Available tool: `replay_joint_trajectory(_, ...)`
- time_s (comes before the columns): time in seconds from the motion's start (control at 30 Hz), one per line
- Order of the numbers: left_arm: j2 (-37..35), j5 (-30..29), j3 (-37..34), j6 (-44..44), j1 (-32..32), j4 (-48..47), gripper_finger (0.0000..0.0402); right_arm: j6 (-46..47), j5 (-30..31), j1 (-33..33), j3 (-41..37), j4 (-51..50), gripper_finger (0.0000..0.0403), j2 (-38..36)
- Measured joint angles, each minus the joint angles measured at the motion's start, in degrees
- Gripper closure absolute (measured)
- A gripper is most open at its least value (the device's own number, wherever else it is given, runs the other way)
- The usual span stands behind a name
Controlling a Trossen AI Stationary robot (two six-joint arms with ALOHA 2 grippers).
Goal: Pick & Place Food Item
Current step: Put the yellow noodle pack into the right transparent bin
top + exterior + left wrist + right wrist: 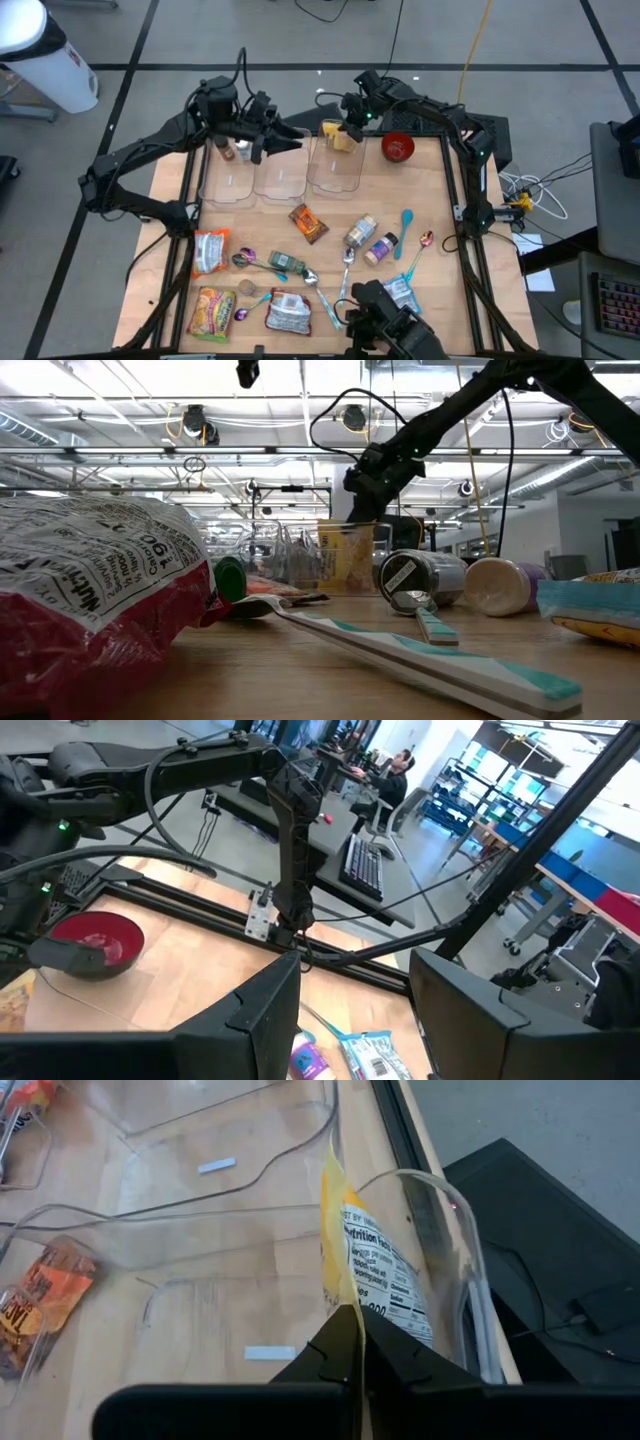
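Clearly the yellow snack packet (pixel 372 1285) is a light, limp foil pouch: it hangs in a thin sheet from the right gripper (pixel 355 1315), whose fingers are pinched tight on its edge, so it should flex and swing rather than hold shape. In the high view the packet (pixel 342 137) hangs over the rightmost of three clear bins (pixel 335 172) at the desk's (pixel 430 200) twelve o'clock edge, with a red bowl (pixel 398 148) just beside that bin toward three o'clock. A slick film like this could slide out of a shallow pinch, so the sealed seam at the rim looks the best place to hold; squeezing the middle would likely crush what is inside. The left gripper (pixel 268 135) hovers near the leftmost bins at about eleven o'clock, its fingers (pixel 265 1020) parted and holding nothing. Other packets, jars and spoons lie scattered toward six o'clock, one packet close to the bins.
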Motion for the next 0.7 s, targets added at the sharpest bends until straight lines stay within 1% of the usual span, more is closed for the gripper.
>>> replay_joint_trajectory(0.5, 0.02, -0.02, -0.02, -0.05, 0.27, -0.02, 0.0204, 0.0, 0.07, -0.36, 0.0, -0.02, 0.0403, 0.0)
replay_joint_trajectory(0.63, 0.02, -0.02, -0.02, -0.04, 0.27, -0.02, 0.0204, -0.03, 2.73, -0.36, 0.0, 0.08, 0.0403, -0.02)
replay_joint_trajectory(0.7, 0.02, 0.0, -0.02, -0.05, 0.27, -0.02, 0.0204, -0.02, 2.93, -0.36, 0.0, 0.46, 0.0402, -0.02)
